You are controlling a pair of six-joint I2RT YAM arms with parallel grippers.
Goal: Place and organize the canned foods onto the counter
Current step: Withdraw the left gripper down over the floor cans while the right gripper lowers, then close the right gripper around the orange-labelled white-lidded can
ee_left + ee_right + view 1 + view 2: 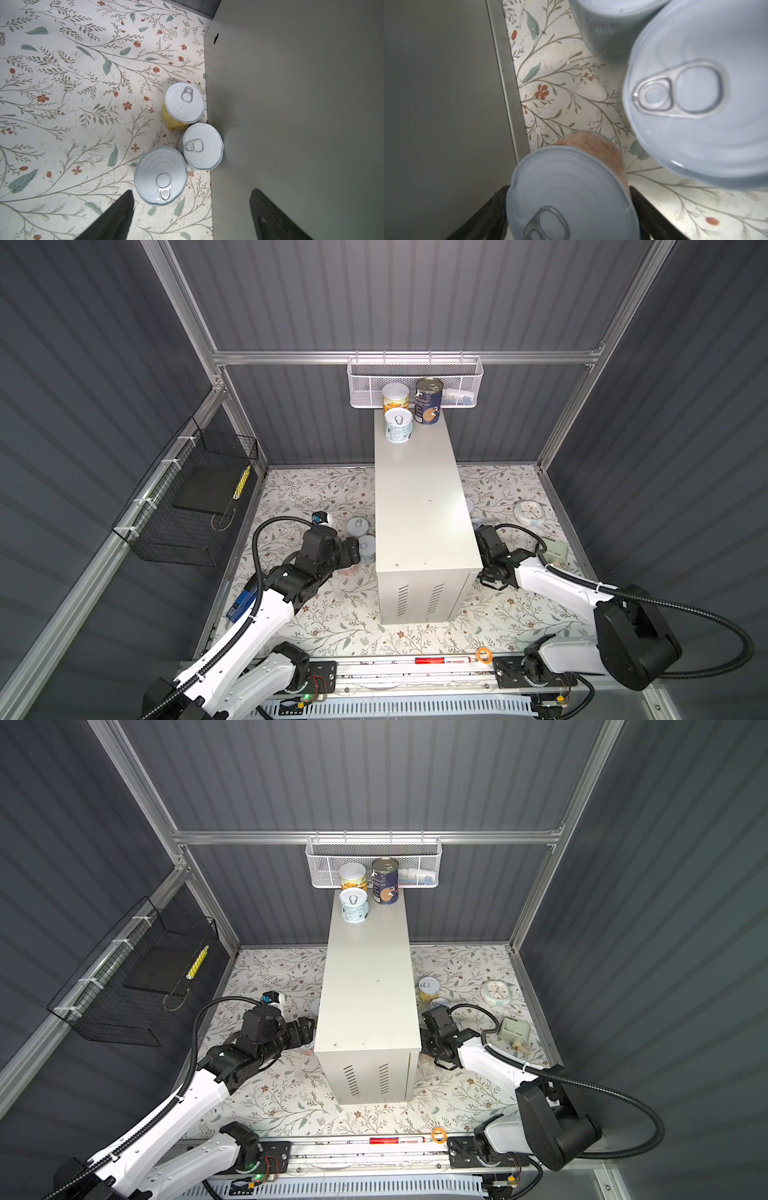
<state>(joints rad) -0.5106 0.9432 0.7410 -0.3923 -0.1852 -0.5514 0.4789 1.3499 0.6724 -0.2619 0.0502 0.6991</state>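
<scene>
Up on the white table (419,497), three cans stand upright, all grouped at the far end by the white mesh basket (365,383): a navy can (428,401), an orange-banded can (395,396) next to it, and a pale blue can (398,425) just in front of that one. Down on the floral mat (332,614), on the left of the table, the left pincer (190,191) hangs low beside the table's wall, spread wide with nothing in it. Just ahead of its fingers three white-lidded cans crowd together upright: the nearest can (161,176), the middle can (201,146) tight against the table's wall, and the yellow-labelled can (184,104) beyond. Over on the right side, the right pincer (569,188) is low too and straddles a peach-labelled can (591,149) — one finger on each side, the lid filling the gap. That lid hides the pads, so I cannot tell whether they press on the can. Close by stand a big-lidded can (695,99) and a teal-patterned can (608,31) — both blurred.
</scene>
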